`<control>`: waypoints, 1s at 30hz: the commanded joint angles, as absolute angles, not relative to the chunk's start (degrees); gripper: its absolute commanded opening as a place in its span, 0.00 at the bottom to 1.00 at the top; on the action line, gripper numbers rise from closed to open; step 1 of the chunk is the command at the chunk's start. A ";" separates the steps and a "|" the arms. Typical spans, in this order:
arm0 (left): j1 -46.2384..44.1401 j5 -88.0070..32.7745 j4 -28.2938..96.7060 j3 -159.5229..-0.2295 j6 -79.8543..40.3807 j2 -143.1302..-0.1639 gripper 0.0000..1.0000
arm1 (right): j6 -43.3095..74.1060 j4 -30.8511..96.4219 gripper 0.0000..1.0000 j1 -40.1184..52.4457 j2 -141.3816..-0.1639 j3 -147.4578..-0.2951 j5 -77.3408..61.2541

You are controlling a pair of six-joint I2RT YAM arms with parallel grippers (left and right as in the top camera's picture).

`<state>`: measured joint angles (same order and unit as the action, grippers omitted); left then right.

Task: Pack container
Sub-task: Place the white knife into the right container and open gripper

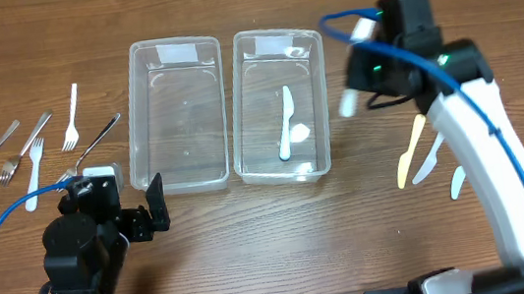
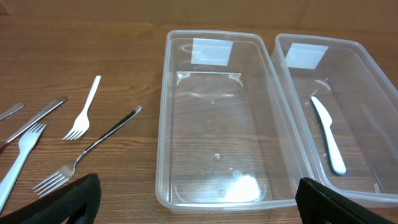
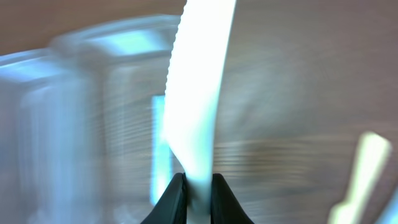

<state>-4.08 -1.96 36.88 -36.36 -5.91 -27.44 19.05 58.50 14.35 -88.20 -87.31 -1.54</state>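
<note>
Two clear plastic containers stand side by side, the left one [image 1: 179, 117] empty and the right one [image 1: 277, 106] holding one white plastic knife [image 1: 285, 124]. My right gripper [image 1: 356, 62] is shut on another white plastic knife [image 3: 198, 81], held in the air just right of the right container. The right wrist view is blurred. My left gripper [image 2: 199, 205] is open and empty, just in front of the left container [image 2: 217, 118].
Several metal and white forks [image 1: 39, 143] lie on the table left of the containers. Three plastic knives, one yellowish [image 1: 409, 155] and two white [image 1: 432, 159], lie on the right near my right arm.
</note>
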 commanded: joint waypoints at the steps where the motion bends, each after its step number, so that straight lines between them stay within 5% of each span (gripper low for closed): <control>1: -3.77 -3.03 36.80 -37.71 -6.87 -27.64 1.00 | 18.24 58.57 0.04 22.48 -90.08 -87.39 -0.93; 11: -3.77 -3.03 36.80 -37.71 -6.87 -27.64 1.00 | 18.81 55.48 0.07 29.02 -110.34 -87.42 -1.85; 13: -3.77 -3.03 36.80 -37.71 -6.90 -27.64 1.00 | 18.79 55.59 0.32 29.19 -111.02 -87.42 -1.85; 16: -3.77 -3.03 36.80 -37.71 -6.87 -27.64 1.00 | 17.69 56.99 0.55 29.23 -110.26 -89.10 -1.74; 22: -3.77 -3.03 36.82 -37.71 -6.87 -27.64 1.00 | 22.04 66.35 0.61 25.50 -102.37 -101.41 5.02; 30: -3.77 -3.03 36.86 -37.71 -6.87 -27.64 1.00 | 24.77 76.53 0.80 2.24 -91.48 -103.96 4.01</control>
<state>-4.08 -1.98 36.91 -36.36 -5.91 -27.44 24.14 73.12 8.95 -91.35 -104.25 3.05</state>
